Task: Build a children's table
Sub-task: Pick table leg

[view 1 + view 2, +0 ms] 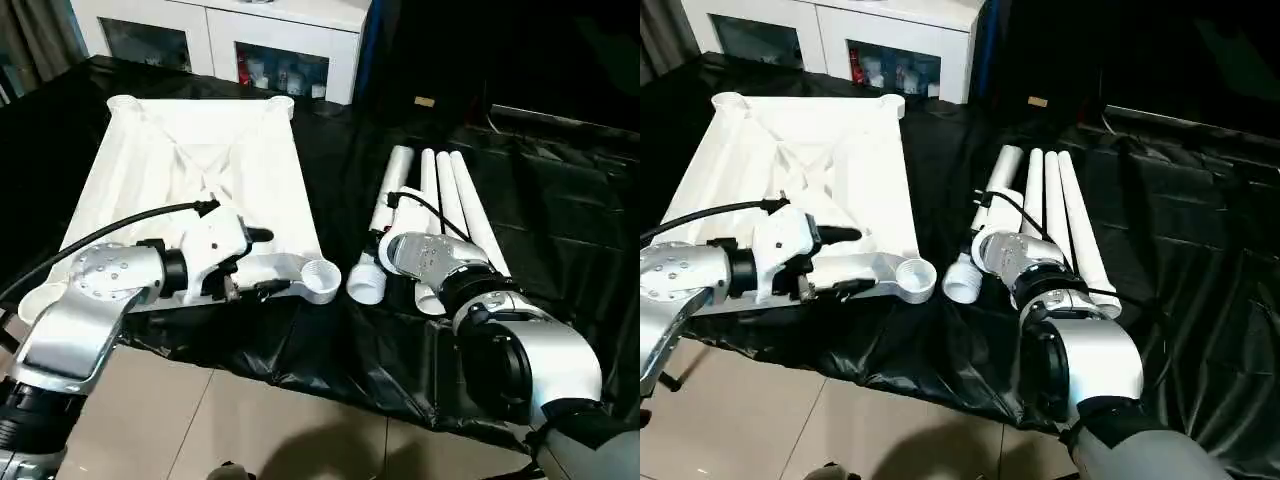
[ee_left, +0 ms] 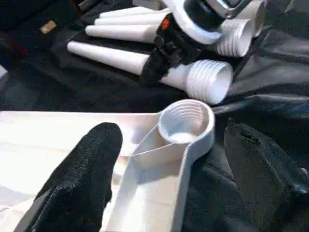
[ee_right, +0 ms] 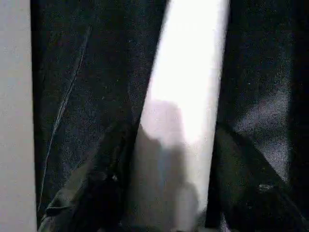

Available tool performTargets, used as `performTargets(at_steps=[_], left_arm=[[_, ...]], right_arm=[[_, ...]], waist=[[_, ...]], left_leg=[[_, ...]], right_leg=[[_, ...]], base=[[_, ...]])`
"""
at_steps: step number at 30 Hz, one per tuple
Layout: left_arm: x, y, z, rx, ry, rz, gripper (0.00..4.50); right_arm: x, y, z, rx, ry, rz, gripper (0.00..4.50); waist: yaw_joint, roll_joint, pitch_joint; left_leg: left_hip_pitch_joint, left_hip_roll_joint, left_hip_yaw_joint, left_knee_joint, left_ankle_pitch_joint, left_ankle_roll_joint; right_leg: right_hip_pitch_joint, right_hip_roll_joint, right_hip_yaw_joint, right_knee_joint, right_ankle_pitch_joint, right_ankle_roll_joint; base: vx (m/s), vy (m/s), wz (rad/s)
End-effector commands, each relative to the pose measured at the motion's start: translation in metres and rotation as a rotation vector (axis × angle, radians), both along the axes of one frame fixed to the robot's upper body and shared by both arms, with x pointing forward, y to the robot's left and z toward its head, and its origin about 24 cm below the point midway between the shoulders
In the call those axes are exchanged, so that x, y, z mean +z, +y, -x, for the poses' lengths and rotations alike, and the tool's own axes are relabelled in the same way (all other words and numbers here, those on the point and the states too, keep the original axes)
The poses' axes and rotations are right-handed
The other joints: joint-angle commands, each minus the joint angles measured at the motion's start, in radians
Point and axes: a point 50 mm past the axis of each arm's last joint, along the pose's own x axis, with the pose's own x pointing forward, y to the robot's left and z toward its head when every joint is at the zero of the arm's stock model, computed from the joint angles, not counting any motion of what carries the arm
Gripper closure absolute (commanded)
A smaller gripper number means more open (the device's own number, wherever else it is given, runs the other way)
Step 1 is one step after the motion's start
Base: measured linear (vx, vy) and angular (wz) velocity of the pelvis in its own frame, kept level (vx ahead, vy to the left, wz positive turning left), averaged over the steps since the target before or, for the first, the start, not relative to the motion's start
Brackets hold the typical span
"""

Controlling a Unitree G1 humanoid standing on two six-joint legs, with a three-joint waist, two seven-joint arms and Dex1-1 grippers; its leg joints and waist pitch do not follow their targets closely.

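The tabletop [image 1: 190,160] lies upside down on the left of the black cloth [image 1: 560,200], and its near right corner socket [image 2: 186,123] opens upward. The four legs lie side by side on the right, with long axes running from near to far. The threaded end [image 2: 210,79] of the leftmost leg [image 1: 388,205] points toward the near edge of the cloth and lies just beside the socket.

The right gripper [image 3: 169,193] is nearer to this leg. The right wrist view shows its fingers on both sides of the tube, but I cannot tell whether they already press it.

The left gripper [image 2: 169,169] is open, and its fingers stand on either side of the socket corner without holding it.

The left wrist view shows the socket's inner thread.
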Motion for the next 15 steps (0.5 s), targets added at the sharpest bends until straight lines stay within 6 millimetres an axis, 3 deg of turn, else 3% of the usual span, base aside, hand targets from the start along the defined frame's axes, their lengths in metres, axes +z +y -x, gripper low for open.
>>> performTargets(at_steps=[1, 9, 10, 11, 15], left_arm=[[0.0, -0.003, -0.003, 0.011, -0.014, 0.003, 0.67], [0.003, -0.005, -0.02, 0.153, -0.03, 0.107, 0.67], [0.005, -0.005, -0.026, 0.194, -0.039, 0.148, 0.41], [0.008, -0.007, -0.031, 0.231, -0.044, 0.195, 0.34], [0.015, -0.012, -0.042, 0.302, -0.048, 0.324, 0.14]], right_arm=[[-0.007, -0.007, 0.003, -0.028, 0.027, -0.001, 2.49], [0.012, -0.011, -0.01, -0.06, -0.141, -0.093, 2.66], [0.016, -0.013, -0.012, -0.052, -0.171, -0.121, 2.66], [0.021, -0.015, -0.014, -0.037, -0.219, -0.153, 2.66], [0.042, -0.016, -0.02, 0.048, -0.414, -0.243, 2.66]], waist=[[0.004, 0.016, -0.074], [0.007, 0.018, -0.077], [0.006, 0.016, -0.078], [0.008, 0.02, -0.08], [0.01, 0.017, -0.081]], left_leg=[[0.01, 0.029, -0.002, -0.064, -0.045, -0.021], [0.008, 0.028, -0.002, -0.06, -0.04, -0.01], [0.007, 0.027, -0.002, -0.059, -0.034, -0.005], [0.011, 0.028, -0.001, -0.057, -0.033, 0.0], [0.005, 0.028, -0.002, -0.055, -0.019, 0.027]], right_leg=[[0.055, -0.072, 0.043, -0.048, 0.13, -0.205], [0.057, -0.071, 0.043, -0.046, 0.156, -0.218], [0.059, -0.07, 0.042, -0.046, 0.169, -0.22], [0.057, -0.069, 0.042, -0.047, 0.185, -0.225], [0.063, -0.072, 0.041, -0.045, 0.225, -0.243]], base=[[0.0, 0.0, 0.0], [0.0, 0.0, 0.0], [0.0, 0.0, 0.0], [0.0, 0.0, 0.0], [0.0, 0.0, 0.0]])
